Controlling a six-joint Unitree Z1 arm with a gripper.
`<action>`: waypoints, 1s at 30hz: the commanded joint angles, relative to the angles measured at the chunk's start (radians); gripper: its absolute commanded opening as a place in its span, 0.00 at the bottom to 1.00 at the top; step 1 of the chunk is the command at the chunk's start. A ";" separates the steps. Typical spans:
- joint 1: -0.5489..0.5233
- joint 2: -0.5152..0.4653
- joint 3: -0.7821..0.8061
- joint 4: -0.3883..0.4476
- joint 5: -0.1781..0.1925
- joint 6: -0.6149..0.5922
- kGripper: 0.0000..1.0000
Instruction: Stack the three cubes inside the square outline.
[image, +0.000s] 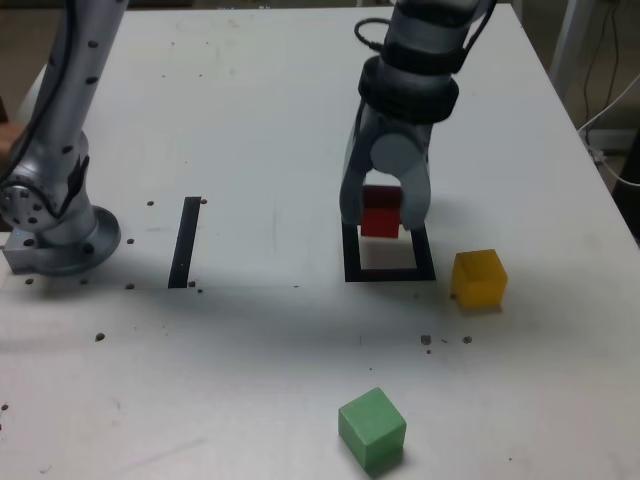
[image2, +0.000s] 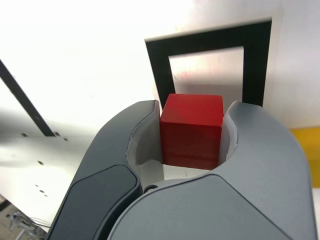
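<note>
Now gripper (image2: 192, 132) clamped tight on red cube (image2: 191, 131), hovering over inside of square outline (image: 389, 272).

Robotics lab: arm base (image: 50, 225) bolted on scuffed white table (image: 250, 120), cables (image: 610, 110) at edge.

A flat white table (image: 260, 120) with small dark specks carries everything. A thick black square outline (image: 389, 273) with a pale centre lies flat on it, and a straight black strip (image: 185, 242) lies well apart toward the exterior view's left. A matte yellow cube (image: 478, 278) sits just beside the outline, and a matte green cube (image: 372, 428) rests nearer the camera.
</note>
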 joint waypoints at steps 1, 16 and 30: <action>-0.013 -0.006 0.005 -0.010 -0.006 -0.017 0.21; -0.035 -0.005 0.092 -0.112 0.004 -0.058 0.21; -0.016 0.005 0.118 -0.146 0.039 -0.072 0.45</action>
